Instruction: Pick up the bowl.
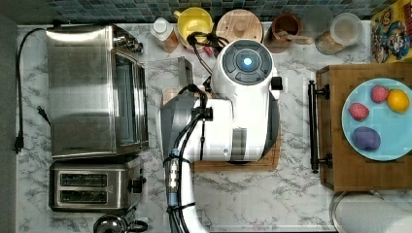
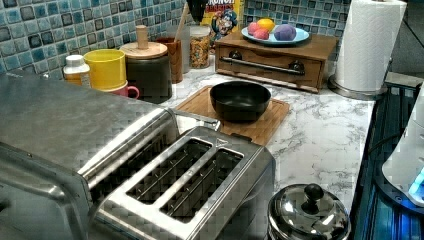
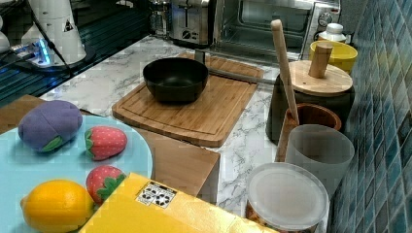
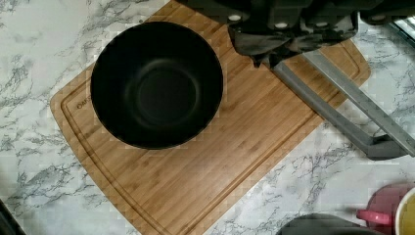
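The round matte black bowl [image 2: 240, 100] [image 3: 176, 78] [image 4: 156, 83] stands upright and empty on the wooden cutting board [image 2: 270, 120] [image 3: 204, 116] [image 4: 220, 161]. In the top view the white arm [image 1: 243, 107] hangs over the board [image 1: 272, 162] and hides the bowl. The wrist view looks straight down on the bowl from well above, and the dark body of my gripper [image 4: 288, 29] shows at the picture's edge, off to one side of the bowl and not touching it.
The toaster oven [image 1: 94, 90] has its door closed, with grey metal tongs reaching over a corner of the board. A toaster [image 1: 92, 187], yellow cup [image 1: 194, 24], wood-lidded canister [image 3: 311, 92], a raised wooden stand [image 1: 335, 170] with a blue plate [image 1: 393, 141] of fruit, and a paper towel roll [image 2: 367, 45] ring the board.
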